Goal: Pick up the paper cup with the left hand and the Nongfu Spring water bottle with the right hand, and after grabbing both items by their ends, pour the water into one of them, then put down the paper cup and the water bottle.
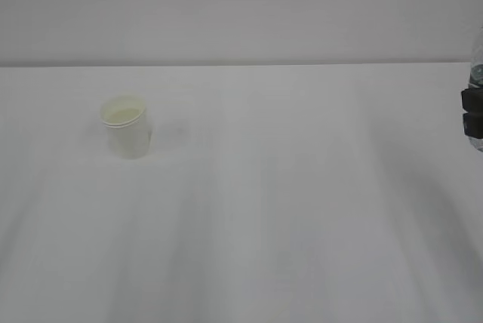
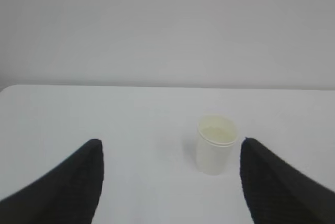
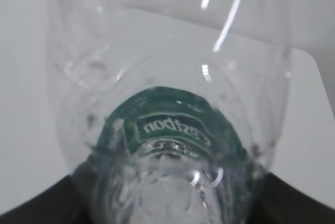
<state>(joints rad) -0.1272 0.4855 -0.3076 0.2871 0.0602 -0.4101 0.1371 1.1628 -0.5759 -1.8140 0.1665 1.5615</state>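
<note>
Left wrist view has the paper cup (image 2: 215, 144) standing upright on the white worktop (image 2: 104, 114), ahead of the left hand (image 2: 170, 153) and a bit right of centre between its two black fingers (image 2: 78, 182). The jaws are spread wide and empty, well short of the cup. In the exterior view the cup (image 1: 126, 126) sits alone on the left half of the worktop (image 1: 287, 187), with nothing near it.

Over on the right, the water bottle (image 3: 167, 130) fills the whole right wrist view, with the green label band (image 3: 170, 124) dead centre. The right hand (image 1: 472, 112) only peeks in at the exterior view's right edge, clamped on the clear bottle (image 1: 477, 74), so I'd call those jaws closed around it. Can't tell from these shots how much water is inside.

Handling thoughts: the cup looks thin and light, so it'll crush or go oval if squeezed hard. I'd take it around the lower wall near the base, gently, and keep the rim clear for pouring. The bottle is ribbed thin plastic with no cap that I can see, so it's slippery, squashy and ready to spill if tilted early.
</note>
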